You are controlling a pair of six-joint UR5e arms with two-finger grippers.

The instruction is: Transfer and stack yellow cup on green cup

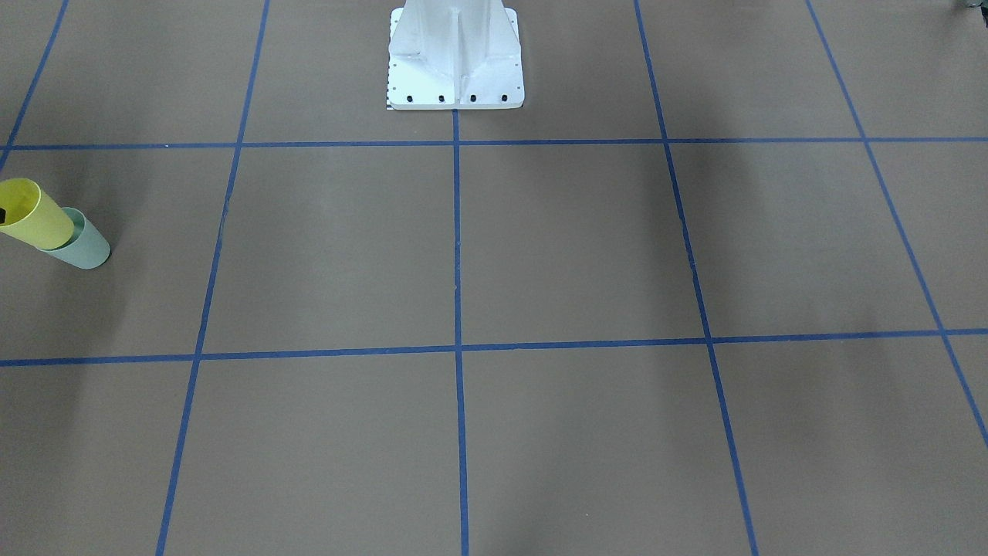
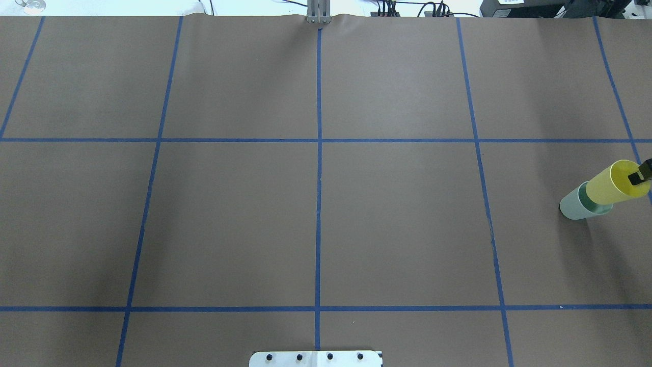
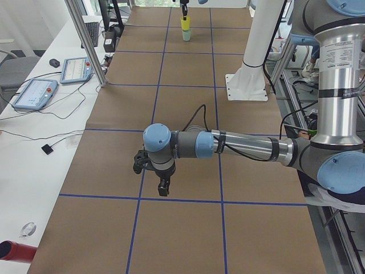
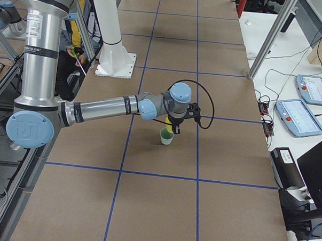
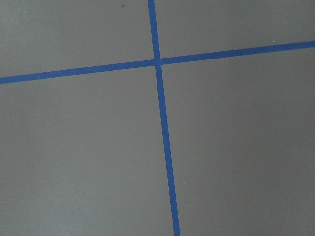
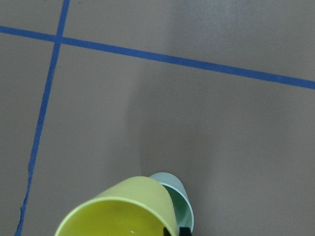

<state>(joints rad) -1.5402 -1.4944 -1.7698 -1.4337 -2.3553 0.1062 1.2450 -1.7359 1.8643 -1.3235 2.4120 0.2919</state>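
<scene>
The yellow cup (image 2: 607, 187) is held nearly upright with its base inside the green cup (image 2: 572, 205), which stands on the table near its right end. Both also show in the front-facing view, yellow cup (image 1: 37, 221) and green cup (image 1: 86, 247). My right gripper (image 2: 643, 172) holds the yellow cup's rim, with one dark finger (image 2: 636, 177) inside the cup. In the right wrist view the yellow cup (image 6: 123, 211) sits over the green cup (image 6: 181, 202). My left gripper (image 3: 162, 185) hangs over bare table far from the cups; I cannot tell whether it is open.
The white robot pedestal (image 1: 455, 69) stands at the table's middle rear edge. Blue tape lines (image 2: 319, 178) mark a grid on the brown table. Tablets (image 3: 35, 93) and cables lie on a side bench. A person (image 4: 74, 50) stands behind the robot.
</scene>
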